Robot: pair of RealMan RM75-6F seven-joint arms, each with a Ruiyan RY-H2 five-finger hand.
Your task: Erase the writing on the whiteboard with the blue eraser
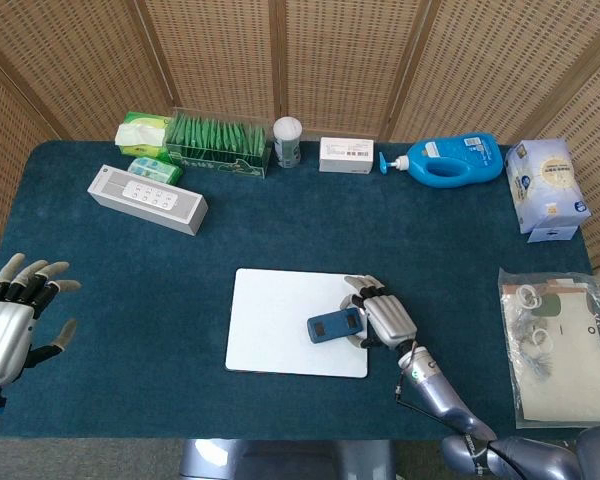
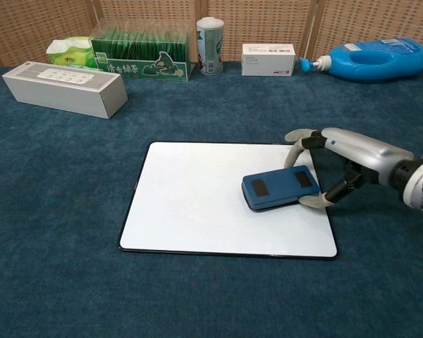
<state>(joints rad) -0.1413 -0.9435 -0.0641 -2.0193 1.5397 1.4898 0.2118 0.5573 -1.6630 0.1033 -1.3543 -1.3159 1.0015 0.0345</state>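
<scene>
Right robot hand (image 2: 331,169): reaches in from the near right edge of the worktop (image 1: 120,400), forearm low, fingers and thumb pinching the right end of the blue eraser (image 2: 280,188), which lies flat on the right part of the whiteboard (image 2: 190,204). Left robot hand (image 1: 15,320): seen in the head view only, at the near left edge off the worktop, fingers spread, holding nothing. Far row: white power strip box, green packet box (image 1: 218,142), blue bottle (image 1: 450,160); clear bag (image 1: 558,345) at the right edge, head view only.
</scene>
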